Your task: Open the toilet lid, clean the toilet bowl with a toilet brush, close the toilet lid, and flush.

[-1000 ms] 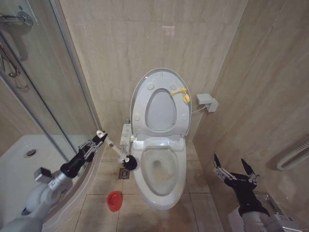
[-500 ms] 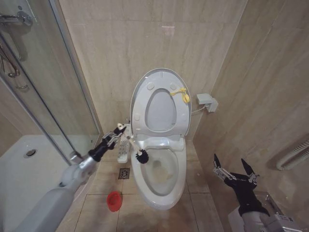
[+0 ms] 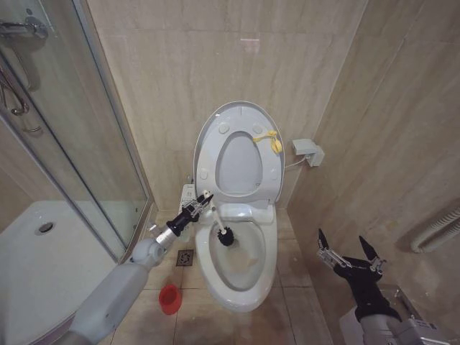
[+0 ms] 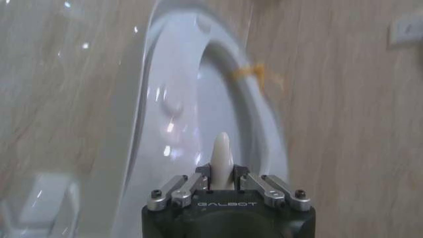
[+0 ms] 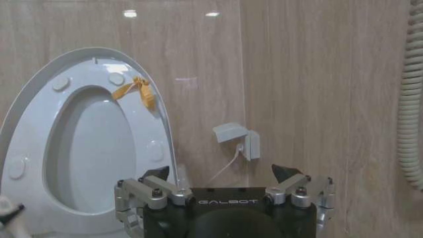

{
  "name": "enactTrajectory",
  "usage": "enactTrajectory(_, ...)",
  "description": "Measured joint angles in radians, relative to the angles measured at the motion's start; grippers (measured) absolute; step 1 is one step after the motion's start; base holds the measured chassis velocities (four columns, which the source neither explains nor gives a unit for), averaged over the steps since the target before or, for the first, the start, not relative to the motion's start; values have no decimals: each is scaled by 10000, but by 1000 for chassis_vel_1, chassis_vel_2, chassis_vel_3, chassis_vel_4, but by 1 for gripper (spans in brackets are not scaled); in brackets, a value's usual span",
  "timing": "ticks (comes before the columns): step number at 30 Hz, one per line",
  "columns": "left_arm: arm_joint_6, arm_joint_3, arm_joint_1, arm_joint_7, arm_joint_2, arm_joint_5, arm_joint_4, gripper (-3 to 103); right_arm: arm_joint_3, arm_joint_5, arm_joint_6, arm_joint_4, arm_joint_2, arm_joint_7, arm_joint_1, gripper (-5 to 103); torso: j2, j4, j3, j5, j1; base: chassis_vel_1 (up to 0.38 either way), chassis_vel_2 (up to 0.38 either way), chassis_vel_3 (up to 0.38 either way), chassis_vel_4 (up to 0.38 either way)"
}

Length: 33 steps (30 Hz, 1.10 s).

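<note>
Far left of the tool: glass shower enclosure [image 3: 65, 151], white shower tray [image 3: 43, 251] below it. Floor level, below and left of the tool: red cup holder [image 3: 169, 298] standing on the tiles, a floor drain [image 3: 185, 258] between it and the tool, both well apart from the fingers. Left gripper [image 3: 200, 203] reached out over the near left rim of the toilet bowl [image 3: 237, 295], fingers pinched tight on the thin white handle of the toilet brush [image 3: 226, 235]; in the left wrist view the handle tip [image 4: 221, 148] pokes up between the closed fingers. Dark bristle head just right of and below the gripper, inside the bowl near its back wall; contact with the ceramic hard to tell. White button panel [image 3: 187, 195] immediately left of the gripper, along the bowl's side. Above and right of the tool: toilet lid [image 3: 241, 115] raised upright against the wall, seat ring [image 3: 241, 162] up with it, yellow tag [image 3: 269, 140] at its right edge. Further right: small wall box [image 3: 309, 152] with cord. Far right, low and well clear of the toilet: right gripper [image 3: 349, 252], fingers spread wide, nothing between them.
</note>
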State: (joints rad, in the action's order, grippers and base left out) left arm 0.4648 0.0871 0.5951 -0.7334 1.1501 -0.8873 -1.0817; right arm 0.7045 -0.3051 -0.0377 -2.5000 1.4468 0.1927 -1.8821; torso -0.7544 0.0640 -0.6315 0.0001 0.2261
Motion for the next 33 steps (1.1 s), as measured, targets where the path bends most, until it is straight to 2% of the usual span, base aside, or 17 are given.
enactTrajectory(2,289,177,-266,-81,296,367,813,22,1,0,0,0,0,0,0,100,0,0,0,1,0,0,0,0,0)
enactTrajectory(3,289,177,-266,-81,296,367,813,22,1,0,0,0,0,0,0,100,0,0,0,1,0,0,0,0,0)
enactTrajectory(5,680,375,-571,-284,720,952,1849,22,1,0,0,0,0,0,0,100,0,0,-1,1,0,0,0,0,0)
enactTrajectory(7,786,415,-639,-338,848,1128,2096,22,0,0,0,0,0,0,0,100,0,-1,0,1,0,0,0,0,0)
enactTrajectory(10,1128,511,-819,-473,1389,1599,2892,22,0,0,0,0,1,0,0,100,0,2,0,2,0,0,0,0,0)
enactTrajectory(13,1210,623,-856,-513,1725,1865,3279,22,0,0,-1,0,0,0,0,100,0,1,0,1,0,0,0,0,0)
enactTrajectory(19,1164,981,-852,-474,2018,2049,3433,22,0,0,0,0,0,0,0,100,0,3,1,1,0,0,0,0,0)
enactTrajectory(24,725,1380,-620,-285,2007,1766,3055,22,0,0,0,0,1,0,0,100,-1,-2,2,2,-1,0,0,0,0)
enactTrajectory(26,594,1236,-458,-98,2091,1427,2873,22,0,0,0,0,0,0,0,100,-1,-3,1,2,-1,0,0,0,0)
enactTrajectory(31,679,781,-337,224,2434,1097,2567,22,0,0,0,0,1,0,0,100,0,1,0,0,0,0,0,0,0)
enactTrajectory(33,746,596,-325,569,2668,845,2212,22,0,0,0,0,0,0,0,100,-1,5,0,0,0,0,0,0,0)
